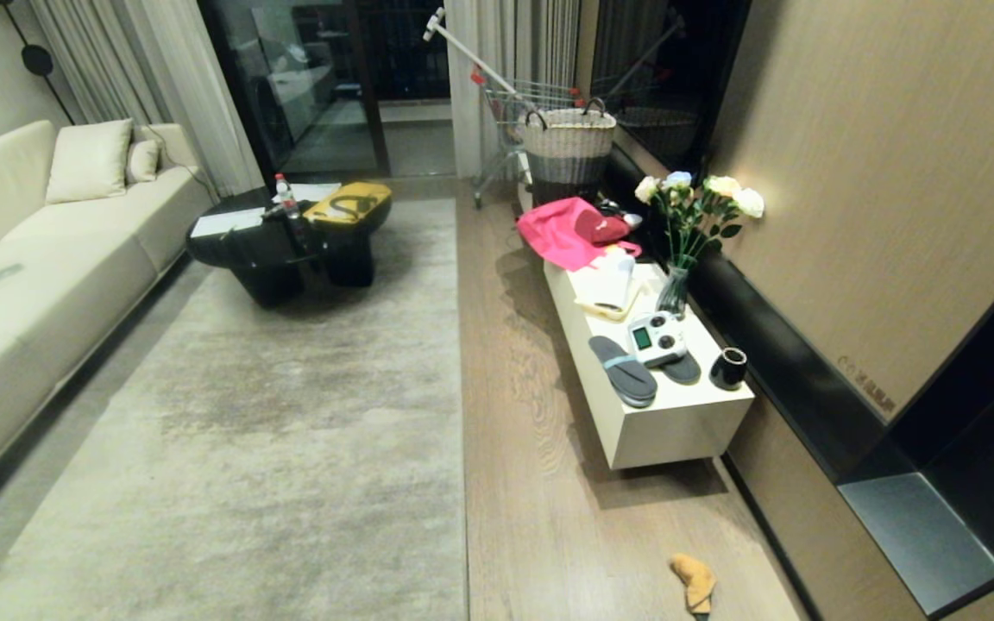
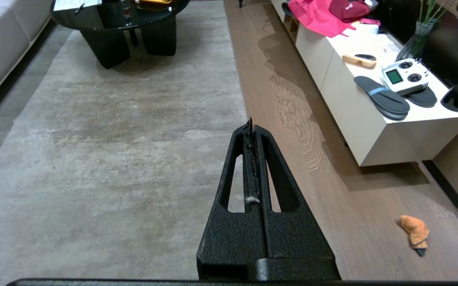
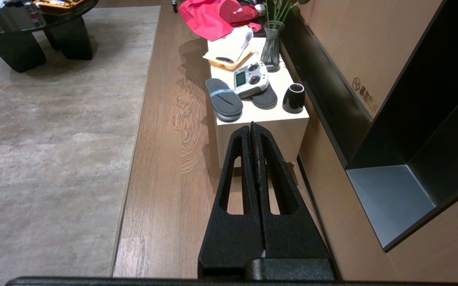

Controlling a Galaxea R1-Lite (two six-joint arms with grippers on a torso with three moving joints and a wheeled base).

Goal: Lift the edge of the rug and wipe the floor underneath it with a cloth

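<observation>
On the light brown wood-grain floor [image 1: 531, 483], beside the pale grey rug's edge [image 1: 462, 483], the small orange-tan fuzzy cloth [image 1: 694, 582] is lying loose while I am holding both the left gripper [image 2: 253, 123] and right gripper [image 3: 252, 126] fully closed and empty, risking a thin, slipping pinch on lumpy fabric.

Left gripper [image 2: 253, 126] closed above rug edge [image 2: 240, 103]; cloth [image 2: 415, 231] on floor [image 2: 332, 198], possibly crumpled.

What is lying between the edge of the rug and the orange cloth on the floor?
Nothing: between the rug edge and the cloth there is only bare floor. The head view and the left wrist view both show this.
</observation>
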